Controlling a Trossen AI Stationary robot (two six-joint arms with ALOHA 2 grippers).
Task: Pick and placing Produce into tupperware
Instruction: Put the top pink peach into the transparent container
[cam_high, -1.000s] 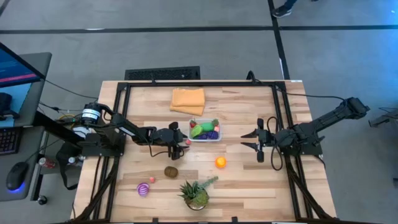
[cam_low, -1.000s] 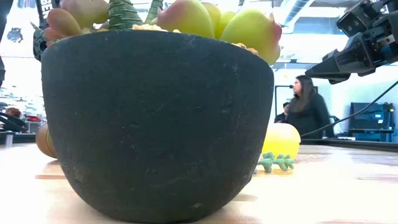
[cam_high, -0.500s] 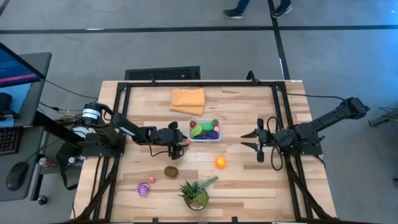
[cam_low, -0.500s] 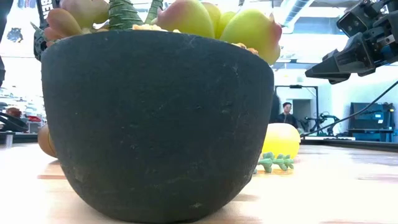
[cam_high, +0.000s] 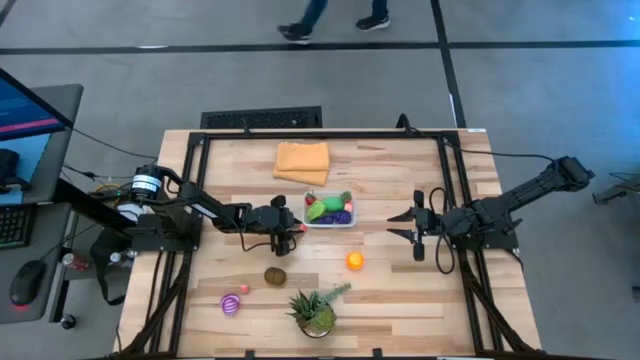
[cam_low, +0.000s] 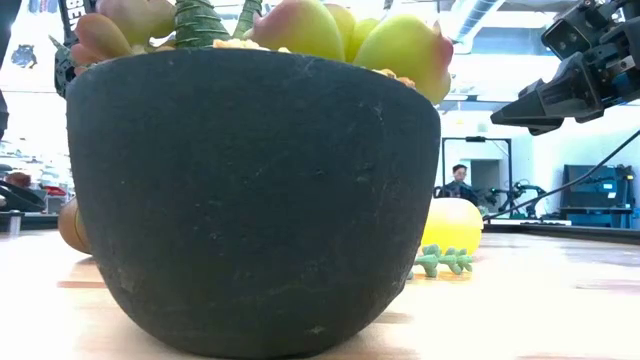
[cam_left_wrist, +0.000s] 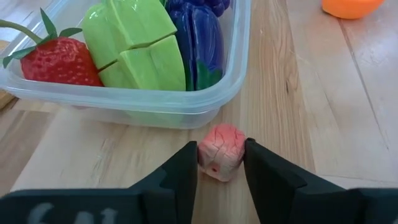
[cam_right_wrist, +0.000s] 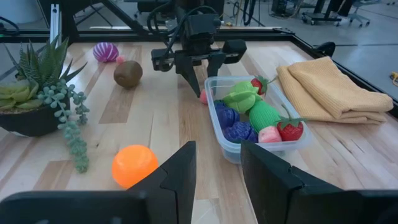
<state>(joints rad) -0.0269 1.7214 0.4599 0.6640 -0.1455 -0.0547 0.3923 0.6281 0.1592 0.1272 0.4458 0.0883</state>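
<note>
A light wooden table (cam_high: 400, 300) holds a small clear plastic tub (cam_high: 330, 212) near its middle, already partly filled: a green bell pepper (cam_left_wrist: 137, 43), a dark purple piece (cam_left_wrist: 202, 37), two strawberries (cam_right_wrist: 291, 129), a second green piece and a small pink one can be made out inside it. The left gripper (cam_left_wrist: 221, 163) sits low on the table just beside the tub's left side, its two dark fingers pinching a small pink, bumpy toy fruit (cam_left_wrist: 221, 151) that rests on the wood just outside the tub wall, so this piece looks gripped but not yet lifted in. The right gripper (cam_high: 416, 237) waits to the right of the tub, well apart from it, its fingers spread and holding nothing. Still out on the table are an orange (cam_high: 354, 261) nearer than the tub, a brown kiwi (cam_high: 275, 275) to its left, and at the near left a striped pink-purple piece (cam_high: 231, 304) with a tiny pink one (cam_high: 244, 289) beside it. A potted succulent (cam_high: 315, 311) stands at the near edge and a folded orange cloth (cam_high: 302, 161) lies on the far side. By my judgement the job is somewhat past halfway: about six pieces in, five left counting the one being pinched.
</note>
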